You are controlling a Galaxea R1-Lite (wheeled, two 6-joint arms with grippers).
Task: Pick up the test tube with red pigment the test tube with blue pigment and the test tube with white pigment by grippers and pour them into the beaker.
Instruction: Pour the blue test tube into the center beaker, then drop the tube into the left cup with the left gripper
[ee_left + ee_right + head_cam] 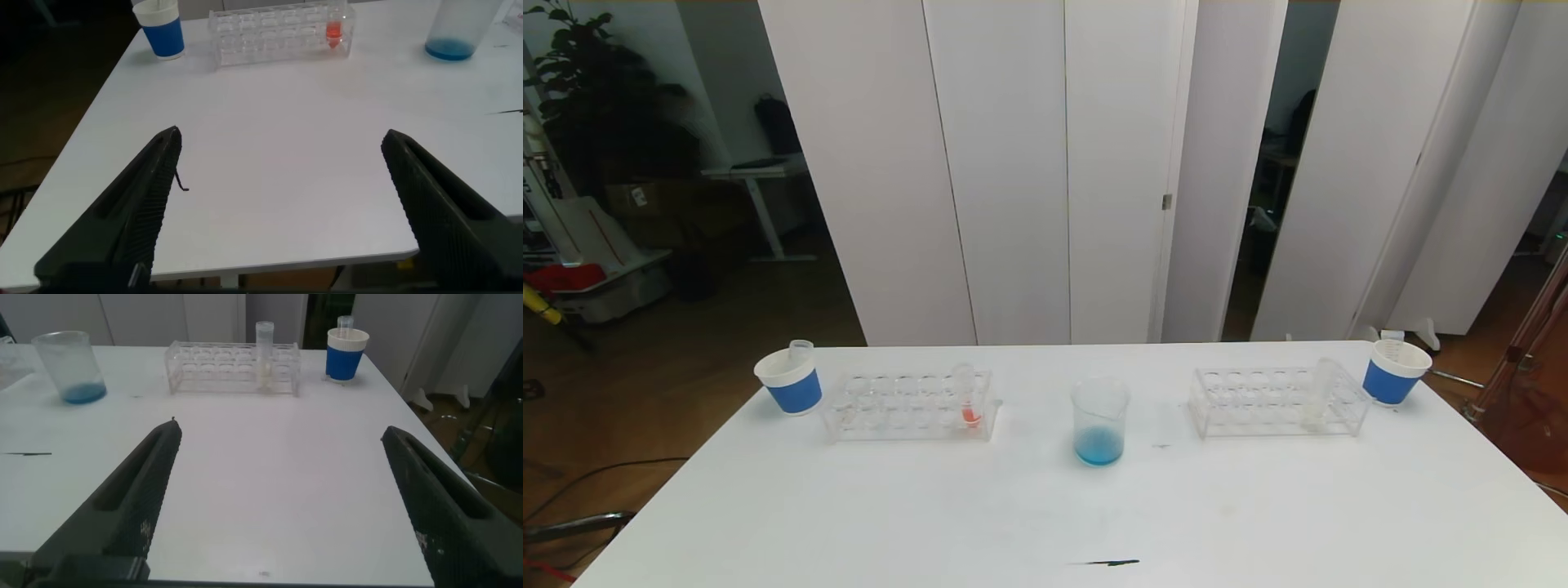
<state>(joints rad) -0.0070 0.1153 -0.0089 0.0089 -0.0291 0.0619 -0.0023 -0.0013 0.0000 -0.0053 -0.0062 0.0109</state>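
Observation:
The beaker [1099,425] stands mid-table with blue liquid at its bottom. The test tube with red pigment [969,400] sits upright in the left rack [907,406]. In the right rack [1278,400] stands the test tube with white pigment [1319,392]. The test tube with blue pigment is out of view. My left gripper [282,135] hovers open over the table's near left edge, far from the red tube [333,31]. My right gripper [280,429] is open over the near right side, well short of the white tube [265,355]. Neither gripper shows in the head view.
A blue-and-white paper cup [790,382] holding an empty tube stands left of the left rack. A second cup [1395,372] with a tube stands right of the right rack. A dark streak [1107,562] marks the white table [1045,506] near its front edge.

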